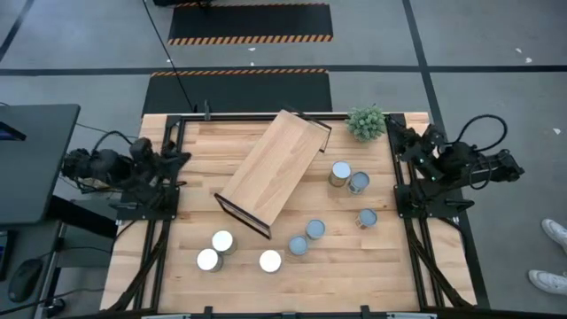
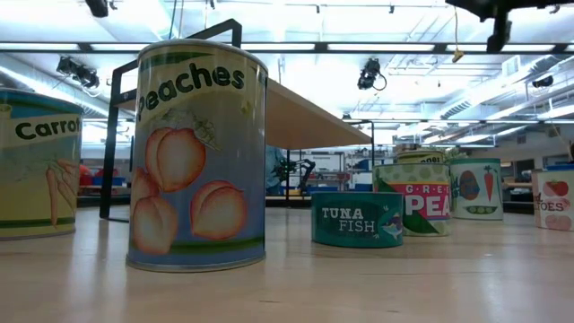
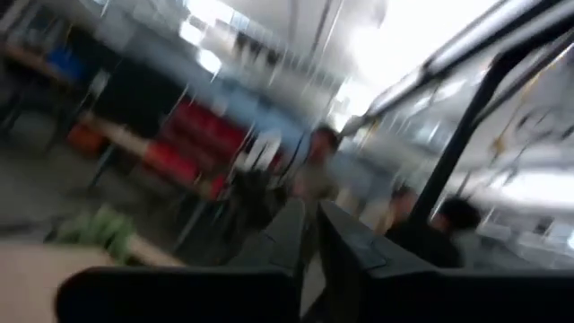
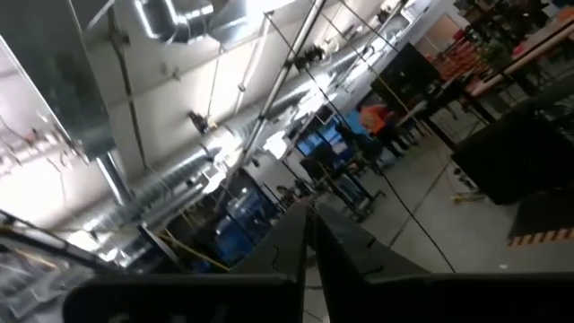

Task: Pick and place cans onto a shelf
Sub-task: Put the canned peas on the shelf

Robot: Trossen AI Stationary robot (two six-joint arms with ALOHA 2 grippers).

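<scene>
The shelf (image 1: 273, 170), a light-wood board, stands slantwise in the table's middle on its black frame ends (image 2: 121, 135). Three white-topped cans (image 1: 221, 241) stand upright at the near left. Several blue-grey-topped cans (image 1: 341, 171) stand right of the shelf. In the low view the Peaches can (image 2: 197, 157) is nearest. My left gripper (image 1: 182, 159) (image 3: 311, 235) is raised at the table's left edge, my right gripper (image 1: 396, 135) (image 4: 309, 235) at the right edge. Both are shut, hold nothing and point up into the room.
A small green plant (image 1: 367, 121) sits at the far right corner. Black frame rails (image 1: 168, 213) run along both side edges of the slatted tabletop. Bare wood lies between the cans and the near edge (image 1: 354, 283). People show in the room beyond.
</scene>
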